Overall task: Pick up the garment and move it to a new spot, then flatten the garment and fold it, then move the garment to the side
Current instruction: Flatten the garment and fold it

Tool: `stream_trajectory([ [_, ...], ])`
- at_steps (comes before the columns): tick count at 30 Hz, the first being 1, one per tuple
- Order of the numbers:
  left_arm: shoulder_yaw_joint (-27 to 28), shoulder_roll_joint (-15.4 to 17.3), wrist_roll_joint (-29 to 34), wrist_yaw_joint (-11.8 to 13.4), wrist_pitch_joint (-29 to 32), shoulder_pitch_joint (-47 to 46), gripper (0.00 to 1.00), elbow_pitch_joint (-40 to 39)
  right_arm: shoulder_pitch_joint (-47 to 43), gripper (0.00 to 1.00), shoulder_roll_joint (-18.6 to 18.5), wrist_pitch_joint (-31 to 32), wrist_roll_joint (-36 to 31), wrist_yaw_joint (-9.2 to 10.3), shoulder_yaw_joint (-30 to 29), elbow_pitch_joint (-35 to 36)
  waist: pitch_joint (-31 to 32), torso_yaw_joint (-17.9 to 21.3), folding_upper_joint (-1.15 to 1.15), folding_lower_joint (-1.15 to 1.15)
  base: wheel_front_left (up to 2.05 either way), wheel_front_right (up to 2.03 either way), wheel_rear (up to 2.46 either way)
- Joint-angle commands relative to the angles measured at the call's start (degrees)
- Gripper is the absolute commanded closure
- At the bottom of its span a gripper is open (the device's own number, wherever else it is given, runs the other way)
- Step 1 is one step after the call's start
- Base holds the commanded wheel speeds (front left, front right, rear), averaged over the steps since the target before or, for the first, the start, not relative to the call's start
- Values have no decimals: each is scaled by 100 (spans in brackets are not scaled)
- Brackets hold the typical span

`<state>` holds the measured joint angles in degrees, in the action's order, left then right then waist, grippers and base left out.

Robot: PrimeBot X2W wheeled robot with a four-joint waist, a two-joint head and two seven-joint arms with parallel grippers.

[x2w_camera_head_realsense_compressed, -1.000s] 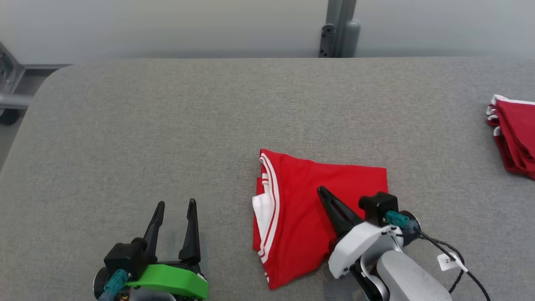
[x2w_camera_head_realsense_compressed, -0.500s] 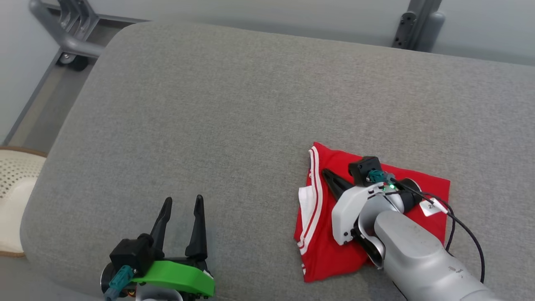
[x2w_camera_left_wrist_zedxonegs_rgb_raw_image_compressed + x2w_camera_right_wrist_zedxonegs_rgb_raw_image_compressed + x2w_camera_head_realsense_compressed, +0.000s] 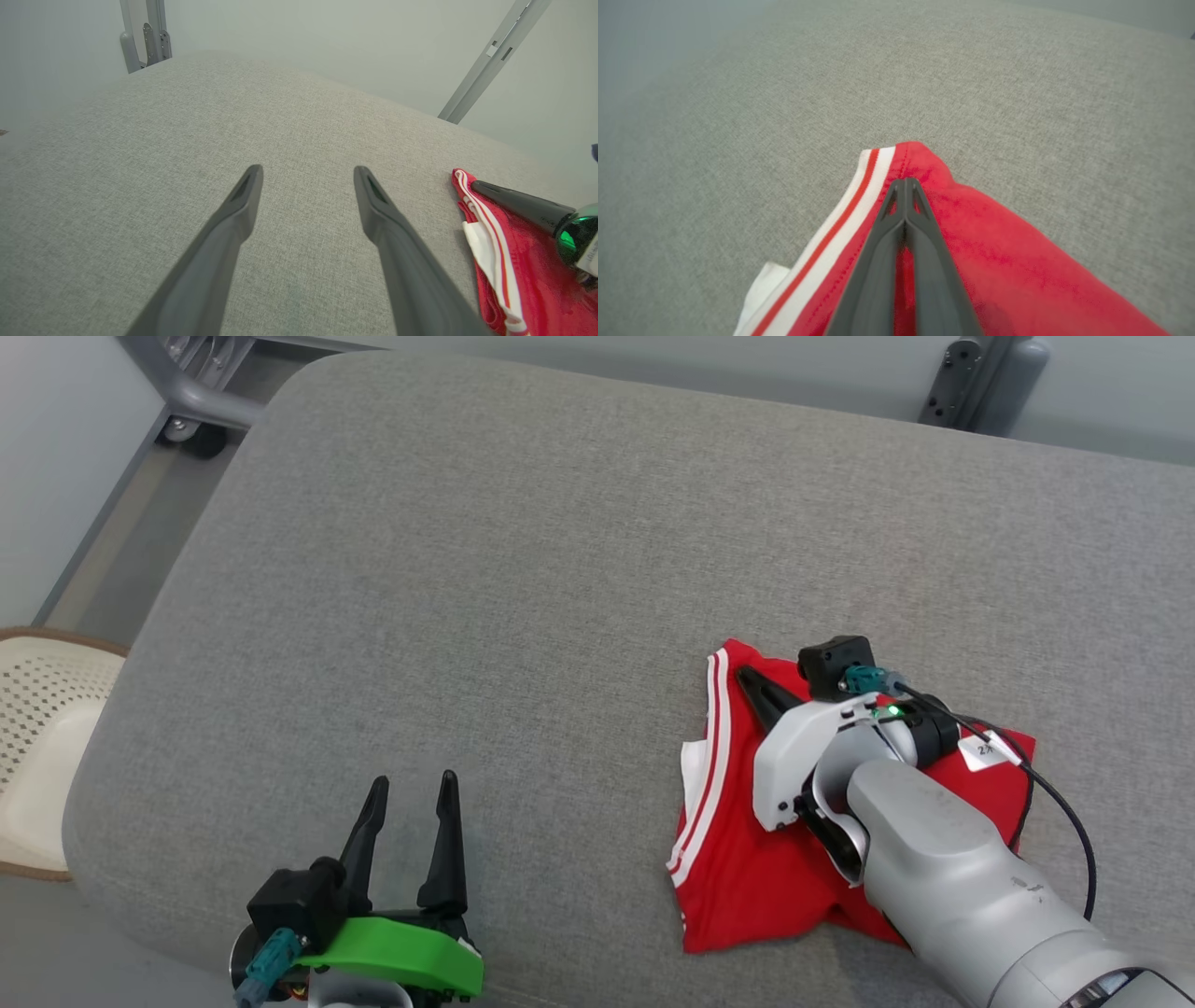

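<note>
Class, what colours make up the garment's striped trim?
The trim is white with a red stripe; clearest in the right wrist view.

Garment (image 3: 738, 877) on table (image 3: 523, 569), toward right; right hand (image 3: 745, 675) atop it; left hand (image 3: 411, 789) well left.

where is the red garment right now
In the head view the red garment lies on the grey table, toward its near right, under the right gripper.

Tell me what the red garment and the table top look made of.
The garment looks like a soft, matte knit, probably jersey: it creases loosely and has stitched white stripes. The table top seems covered in coarse grey woven fabric, judging by its flecked weave.
</note>
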<state>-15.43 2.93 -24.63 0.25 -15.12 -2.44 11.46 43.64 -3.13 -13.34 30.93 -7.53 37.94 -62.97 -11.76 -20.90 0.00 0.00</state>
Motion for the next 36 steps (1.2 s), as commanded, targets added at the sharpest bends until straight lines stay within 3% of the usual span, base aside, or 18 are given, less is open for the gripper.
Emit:
stream_trajectory([
  [1,19,-1,46,-13,-1,-50,0,6,84,100,-37,-86,75,8,-10,110,81,187,0,0,0,0,0],
  [5,45,0,191,-72,-1,-123,0,22,101,96,-92,-185,193,8,-107,519,165,494,0,0,0,0,0],
  [6,50,0,226,-77,-1,-147,0,20,94,78,-135,-189,193,9,-175,674,182,562,0,0,0,0,0],
  [7,50,0,240,-83,-1,-166,0,17,58,66,-193,-191,168,9,-290,888,203,646,0,0,0,0,0],
  [9,37,1,343,-132,-1,-236,0,18,-270,17,-333,-179,-42,8,-679,1555,268,894,0,0,0,0,0],
  [10,26,1,364,-144,-1,-266,0,24,-389,0,-374,-180,-138,8,-839,1790,292,971,0,0,0,0,0],
  [23,70,5,457,-148,-1,-174,0,41,-2461,0,-370,-183,-1301,8,-2509,4135,613,1743,0,0,0,0,0],
  [36,510,6,356,-32,-1,355,0,-206,-4164,0,-46,-184,-1884,8,-3150,5546,810,2156,0,0,0,0,0],
])
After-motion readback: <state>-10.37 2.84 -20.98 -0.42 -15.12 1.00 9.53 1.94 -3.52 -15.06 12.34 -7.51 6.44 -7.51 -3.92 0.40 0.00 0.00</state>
